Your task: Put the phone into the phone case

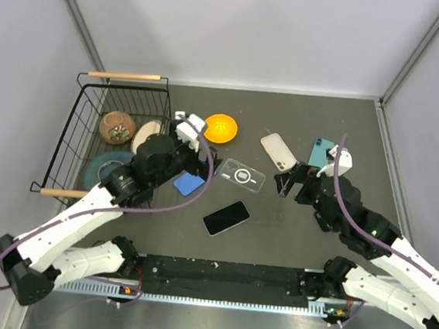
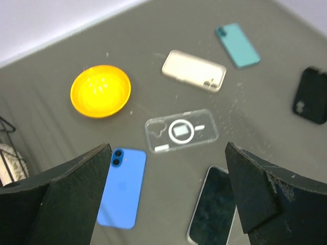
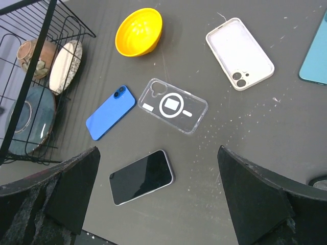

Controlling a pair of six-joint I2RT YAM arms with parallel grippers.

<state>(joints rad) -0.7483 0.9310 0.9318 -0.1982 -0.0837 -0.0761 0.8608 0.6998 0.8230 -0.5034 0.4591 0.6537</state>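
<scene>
phone (image 1: pixel 226 217): low centre of top view, screen up | case (image 1: pixel 241 175): just above it, apart | left gripper (image 2: pixel 167 153): spread wide, empty | right gripper (image 1: pixel 291 185): spread wide, empty

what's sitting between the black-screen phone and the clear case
Nothing visible: only bare table separates the phone from the phone case. The blue phone lies off to the side, clear of that path.
</scene>
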